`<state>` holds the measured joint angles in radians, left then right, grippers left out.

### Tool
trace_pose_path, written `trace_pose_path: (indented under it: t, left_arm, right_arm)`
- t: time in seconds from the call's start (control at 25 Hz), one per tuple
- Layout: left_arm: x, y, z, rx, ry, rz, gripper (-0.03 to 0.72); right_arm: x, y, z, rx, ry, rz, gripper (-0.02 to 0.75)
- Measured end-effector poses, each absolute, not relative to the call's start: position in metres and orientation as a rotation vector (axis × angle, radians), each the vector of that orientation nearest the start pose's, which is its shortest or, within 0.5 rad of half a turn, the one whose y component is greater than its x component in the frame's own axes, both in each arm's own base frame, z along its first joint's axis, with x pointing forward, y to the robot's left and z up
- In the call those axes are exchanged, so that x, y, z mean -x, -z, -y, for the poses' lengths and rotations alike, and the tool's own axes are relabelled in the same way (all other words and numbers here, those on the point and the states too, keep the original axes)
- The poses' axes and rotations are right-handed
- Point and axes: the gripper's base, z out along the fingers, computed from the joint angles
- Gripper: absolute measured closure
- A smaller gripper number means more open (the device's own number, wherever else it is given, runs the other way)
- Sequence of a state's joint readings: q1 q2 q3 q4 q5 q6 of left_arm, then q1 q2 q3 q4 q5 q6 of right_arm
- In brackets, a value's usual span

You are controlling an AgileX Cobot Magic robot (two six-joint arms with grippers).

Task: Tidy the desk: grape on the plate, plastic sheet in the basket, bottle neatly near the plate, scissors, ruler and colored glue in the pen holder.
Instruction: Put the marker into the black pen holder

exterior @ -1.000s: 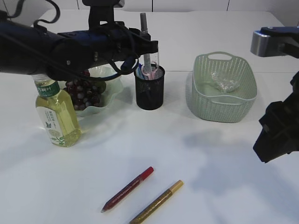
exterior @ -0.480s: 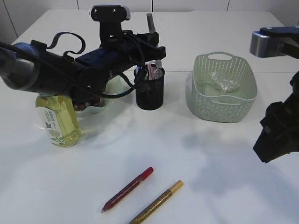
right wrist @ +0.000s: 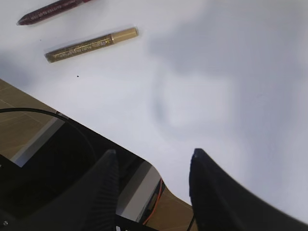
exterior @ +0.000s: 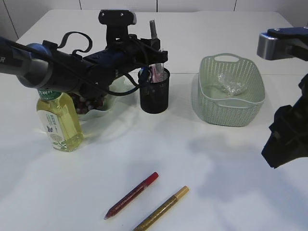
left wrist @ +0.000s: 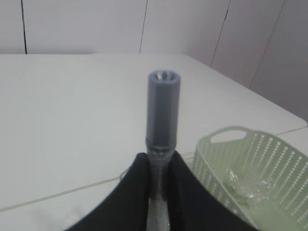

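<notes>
Glue is the item in hand: a silver-grey glue pen (left wrist: 162,113) sits pinched between my left claw (exterior: 155,57) fingers, cap up, directly above the pen holder (exterior: 154,91), with its lower end at or just inside the rim. I cannot tell from the exterior view whether the tip has reached the bottom. In the left wrist view the two dark fingers close narrowly around the clear barrel, so I judge it not yet released.

Inside the pen holder I see pink and blue items, probably the scissors and ruler, though they are too small to name with certainty. To the left of the pen holder the grapes (exterior: 85,102) lie on the plate (exterior: 111,100), and the bottle (exterior: 58,120) stands upright just in front of that plate, so both look done. To the right of the pen holder the plastic sheet (exterior: 230,85) lies crumpled in the basket (exterior: 231,111). Well in front of the pen holder, the red glue pen (exterior: 131,195) and the gold glue pen (exterior: 161,208) lie flat on the bench (exterior: 202,163), side by side; I count those as the remaining work. My right claw (right wrist: 151,166) hangs with its jaws apart and empty above the bench near the gold one.

Against the frame a second earlier, my left arm has swung lower and nearer the pen holder, tilting the silver pen slightly and carrying it down. Everything else on the bench matches, and the right arm has not shifted.
</notes>
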<state>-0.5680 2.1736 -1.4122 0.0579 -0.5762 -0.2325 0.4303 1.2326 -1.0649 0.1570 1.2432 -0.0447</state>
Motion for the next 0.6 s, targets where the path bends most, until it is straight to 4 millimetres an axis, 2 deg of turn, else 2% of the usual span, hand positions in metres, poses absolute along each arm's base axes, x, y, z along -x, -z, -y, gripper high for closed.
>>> trace_pose_path:
  t: [0.6]
  left_arm:
    - [-0.4119, -0.181, 0.2681, -0.4, 0.57, -1.705, 0.618]
  right_arm:
    - [-0.1917, -0.3166, -0.1017, 0.649, -0.274, -2.841, 0.355]
